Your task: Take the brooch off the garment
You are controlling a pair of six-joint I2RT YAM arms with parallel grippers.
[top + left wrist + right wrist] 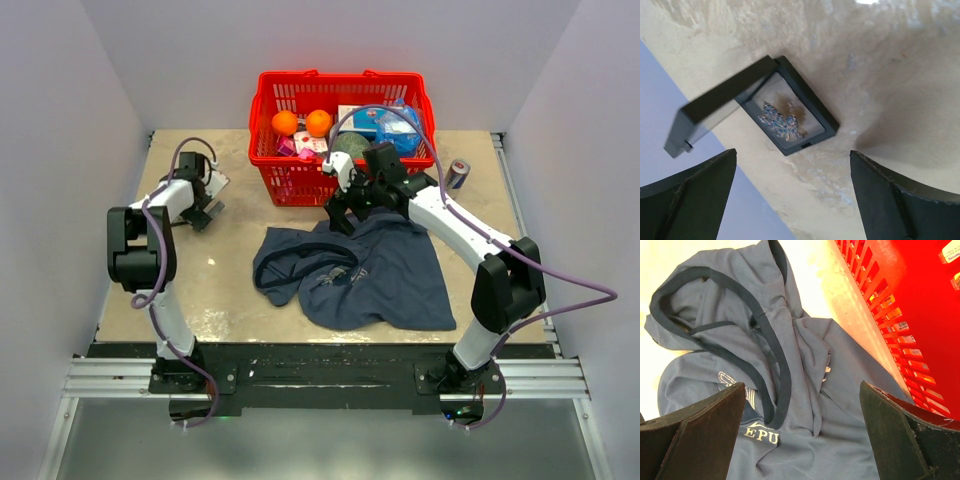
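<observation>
The garment (805, 365) is soft, matt blue cloth, and the basket (262, 110) behind it is glossy red plastic. The brooch (782, 122) glitters inside a matt black plastic case (805, 95) on the mottled, rough-looking beige table (230, 260).

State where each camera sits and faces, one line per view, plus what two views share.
Top external: above and behind the arms, looking down on the table; both arms show.
Left wrist: on the left arm, facing an open black case holding a brooch; left end effector frames the bottom.
Right wrist: on the right arm, facing the blue garment and red basket; right end effector frames the bottom.
Shared: top external and right wrist both show garment and basket.
</observation>
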